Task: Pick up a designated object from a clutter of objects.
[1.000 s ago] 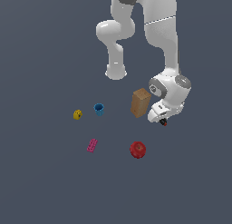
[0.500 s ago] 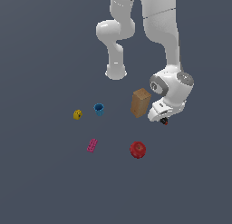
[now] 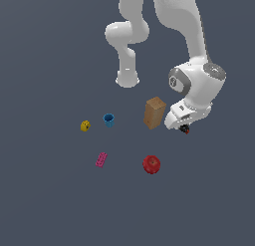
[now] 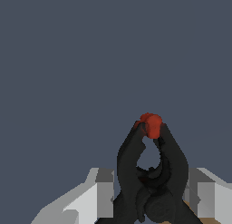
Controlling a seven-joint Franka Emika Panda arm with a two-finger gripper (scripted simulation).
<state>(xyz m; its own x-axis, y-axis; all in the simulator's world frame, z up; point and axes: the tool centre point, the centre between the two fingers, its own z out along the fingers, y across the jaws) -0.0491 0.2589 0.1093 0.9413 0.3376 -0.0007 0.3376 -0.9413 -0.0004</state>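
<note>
I hold the gripper (image 4: 149,198) low beside the brown box (image 3: 154,112), near the counter's middle, its grey fingers (image 4: 105,191) flanking the black clamp (image 4: 152,173). The clamp's red-orange tip points away from the wrist. The fingers actually pinch it. The red apple (image 3: 151,164) sits well apart.

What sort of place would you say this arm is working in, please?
Probably a simulated test scene rather than a real room: a featureless dark grey floor, flatly rendered small items such as a red apple and blue cup, and the hand over a black clamp.
</note>
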